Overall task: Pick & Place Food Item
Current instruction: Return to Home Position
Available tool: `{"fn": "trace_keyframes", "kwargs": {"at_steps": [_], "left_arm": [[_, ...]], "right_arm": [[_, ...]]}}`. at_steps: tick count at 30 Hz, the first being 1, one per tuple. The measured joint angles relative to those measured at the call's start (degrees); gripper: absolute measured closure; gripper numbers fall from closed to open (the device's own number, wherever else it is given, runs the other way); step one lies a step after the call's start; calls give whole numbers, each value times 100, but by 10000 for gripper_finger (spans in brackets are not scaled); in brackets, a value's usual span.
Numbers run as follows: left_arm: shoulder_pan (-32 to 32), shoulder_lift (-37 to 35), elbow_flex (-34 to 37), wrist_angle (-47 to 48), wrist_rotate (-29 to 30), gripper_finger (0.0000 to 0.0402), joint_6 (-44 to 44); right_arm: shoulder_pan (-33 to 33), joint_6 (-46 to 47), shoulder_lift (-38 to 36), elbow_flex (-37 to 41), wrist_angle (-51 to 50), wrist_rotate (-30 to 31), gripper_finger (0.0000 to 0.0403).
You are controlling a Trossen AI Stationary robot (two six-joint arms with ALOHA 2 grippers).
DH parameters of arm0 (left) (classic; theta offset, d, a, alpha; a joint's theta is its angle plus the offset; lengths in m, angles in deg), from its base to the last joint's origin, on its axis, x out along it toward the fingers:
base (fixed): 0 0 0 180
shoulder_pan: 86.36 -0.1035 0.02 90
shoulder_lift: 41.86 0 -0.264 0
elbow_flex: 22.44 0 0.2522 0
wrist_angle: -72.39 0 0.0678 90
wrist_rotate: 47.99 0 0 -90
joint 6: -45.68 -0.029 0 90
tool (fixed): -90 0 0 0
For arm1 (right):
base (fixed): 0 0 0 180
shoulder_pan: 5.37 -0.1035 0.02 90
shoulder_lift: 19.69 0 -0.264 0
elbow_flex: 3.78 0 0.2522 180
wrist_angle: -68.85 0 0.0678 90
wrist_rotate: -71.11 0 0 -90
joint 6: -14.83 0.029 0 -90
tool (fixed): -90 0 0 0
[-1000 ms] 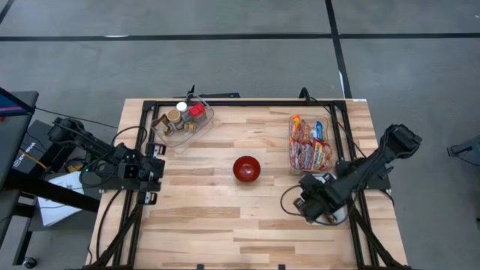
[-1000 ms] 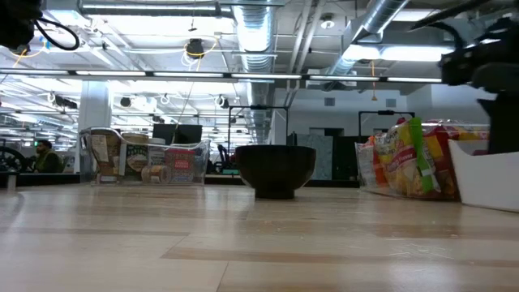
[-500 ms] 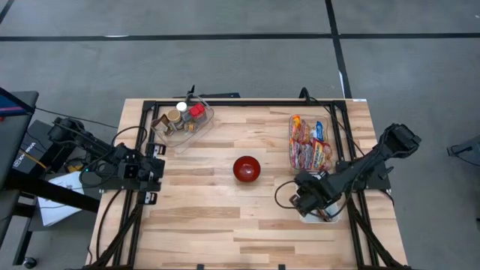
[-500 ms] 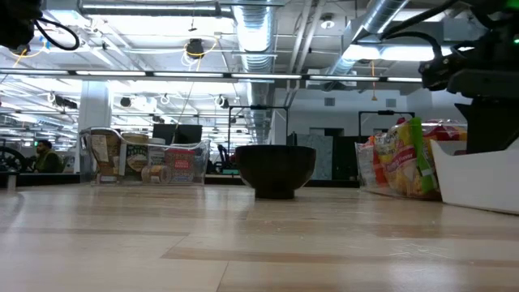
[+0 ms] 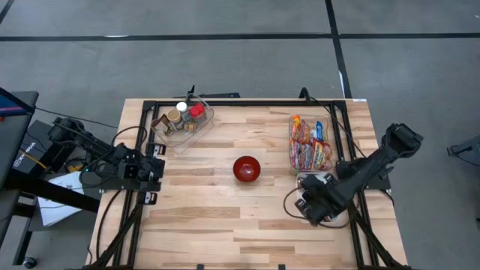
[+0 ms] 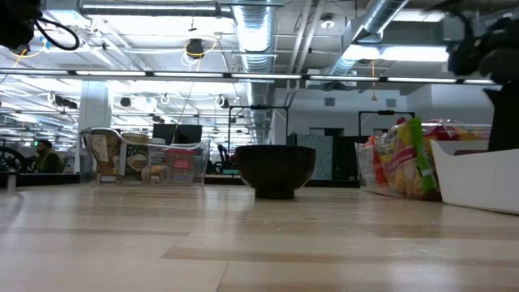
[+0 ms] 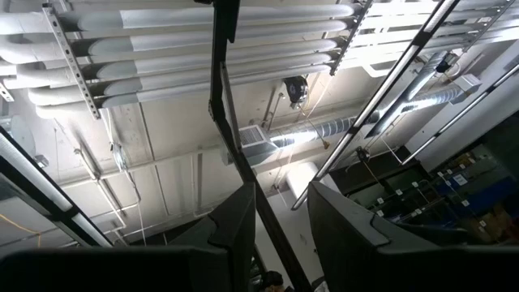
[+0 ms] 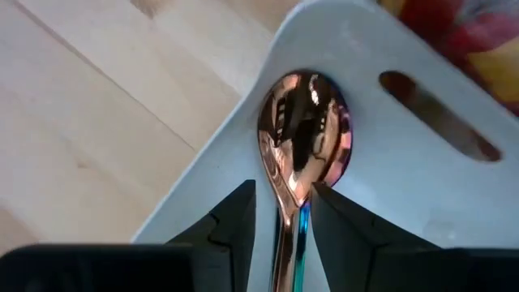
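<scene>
My right gripper (image 5: pixel 313 206) hangs over the white bin (image 8: pixel 381 182) at the table's right side, about midway between the front and back edges. My fingers (image 8: pixel 231 223) stand a little apart, with white showing on both sides of the handle between them, so I am not gripping anything. The coppery brown spoon (image 8: pixel 304 142) lies inside the bin, its bowl against the bin's wall beside a slot handle.

By my reckoning the placing is done. The spoon is where it belongs, and the bin sits just in front of the clear tub of snack packets (image 5: pixel 310 142). The red bowl (image 5: pixel 247 169) stands alone mid-table, well apart from me, and it is empty. The clear tub of jars (image 5: pixel 182 120) sits at the far left.

What is left, as I judge it, is only to lift clear without catching the bin's rim and fold back to rest. My left gripper (image 5: pixel 148 174) is parked at the table's left edge, pointing at the ceiling, with its fingers slightly apart and empty.
</scene>
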Motion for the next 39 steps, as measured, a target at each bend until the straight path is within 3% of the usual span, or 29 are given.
{"fn": "trace_keyframes", "kwargs": {"at_steps": [9,17,20,28,34,39], "left_arm": [[0,0,-1,0,-2,294,0],[-190,0,0,134,19,294,0],[-338,0,0,347,120,294,4],[-736,0,0,871,654,294,408],[-1100,1,-2,1338,677,294,892],[-1424,0,-55,1927,674,294,1772]], "right_arm": [[-1127,767,-567,-474,-1079,1846,291],[-1546,-308,-841,-476,-887,4125,291],[-1323,-964,-873,-476,-530,4523,291],[-304,-3806,-1058,-472,1446,4144,291],[593,-6576,-1152,-472,3576,2996,291],[1238,-7883,-1148,-472,4716,2017,291]]}}
